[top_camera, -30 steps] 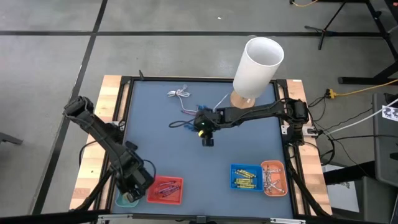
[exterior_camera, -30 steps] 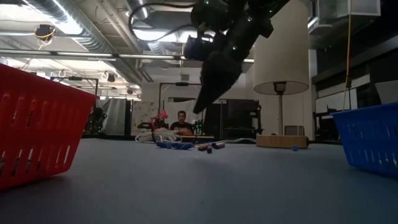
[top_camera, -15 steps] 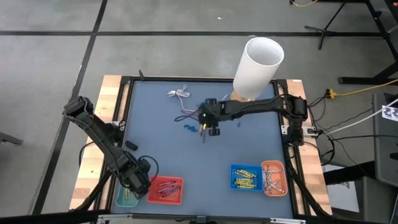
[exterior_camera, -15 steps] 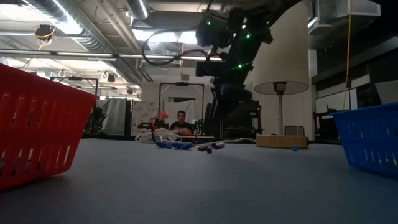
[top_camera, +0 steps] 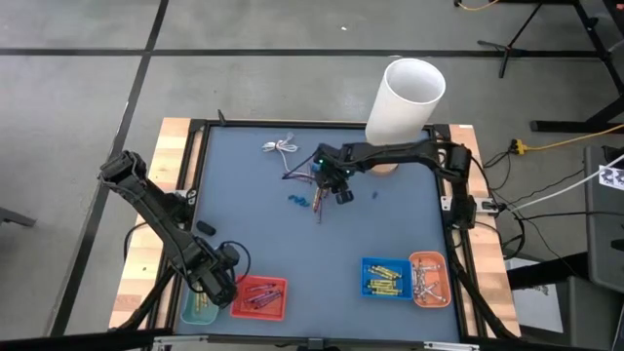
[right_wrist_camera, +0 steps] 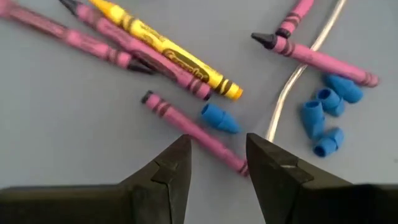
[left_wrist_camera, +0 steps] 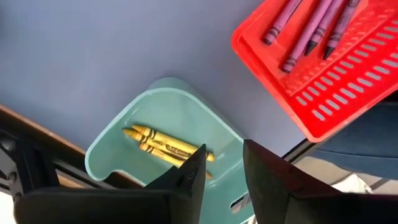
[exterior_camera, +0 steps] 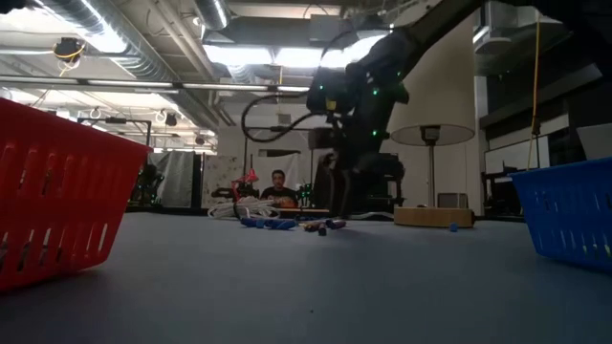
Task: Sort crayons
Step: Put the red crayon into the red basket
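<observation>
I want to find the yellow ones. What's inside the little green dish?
The green dish holds yellow crayons, two or three. The left gripper fingers cover part of it, so more may hide there.

bins up front, clutter out back

red basket [top_camera: 260,297] at 7 o'clock, teal tray [top_camera: 198,308] just beside it at its 9; blue basket [top_camera: 386,277] and orange tray [top_camera: 429,278] at 5, white cylinder [top_camera: 405,105] at 1, white cable [top_camera: 281,148] at 11, blue bits [right_wrist_camera: 326,109] mid-table.

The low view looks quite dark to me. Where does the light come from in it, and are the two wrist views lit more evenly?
Low view: bright ceiling lights behind the scene leave the right gripper a dark silhouette, and the red basket is dim. Right wrist view: even light, the yellow crayon and the blue bits read clearly. Left wrist view: even light too, with soft shadow inside the teal bin.
</observation>
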Robot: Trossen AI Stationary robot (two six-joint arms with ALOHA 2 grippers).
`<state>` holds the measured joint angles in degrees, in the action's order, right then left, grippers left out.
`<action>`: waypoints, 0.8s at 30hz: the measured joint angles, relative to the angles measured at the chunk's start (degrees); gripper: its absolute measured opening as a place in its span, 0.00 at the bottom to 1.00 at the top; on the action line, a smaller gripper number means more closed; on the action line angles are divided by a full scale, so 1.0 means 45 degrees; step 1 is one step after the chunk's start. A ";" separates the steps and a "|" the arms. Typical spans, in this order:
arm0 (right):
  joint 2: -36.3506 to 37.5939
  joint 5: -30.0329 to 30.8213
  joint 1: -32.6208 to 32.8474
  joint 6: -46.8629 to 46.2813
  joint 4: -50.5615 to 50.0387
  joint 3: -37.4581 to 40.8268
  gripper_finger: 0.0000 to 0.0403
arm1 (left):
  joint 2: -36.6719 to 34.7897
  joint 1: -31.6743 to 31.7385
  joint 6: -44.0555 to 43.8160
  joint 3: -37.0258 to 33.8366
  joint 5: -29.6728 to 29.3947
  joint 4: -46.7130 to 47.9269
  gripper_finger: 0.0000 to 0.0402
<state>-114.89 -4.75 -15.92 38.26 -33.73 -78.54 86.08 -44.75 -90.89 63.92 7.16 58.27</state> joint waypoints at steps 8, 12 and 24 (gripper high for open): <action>-0.0500 0.0126 0.0024 0.0320 -0.0112 -0.0045 0.38 | 0.0000 -0.0005 0.0000 0.0000 -0.0340 -0.0031 0.22; -0.0504 0.0126 0.0029 0.0253 -0.0385 -0.0058 0.36 | 0.0000 -0.0005 0.0007 0.0000 -0.0744 -0.0066 0.21; -0.0505 -0.0213 0.0039 0.0130 -0.1010 -0.0049 0.03 | 0.0000 0.0268 0.0031 0.0000 -0.4842 -0.0532 0.21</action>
<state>-117.16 -5.71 -15.75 38.85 -38.27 -78.76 86.08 -43.55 -90.75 63.92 -14.63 55.88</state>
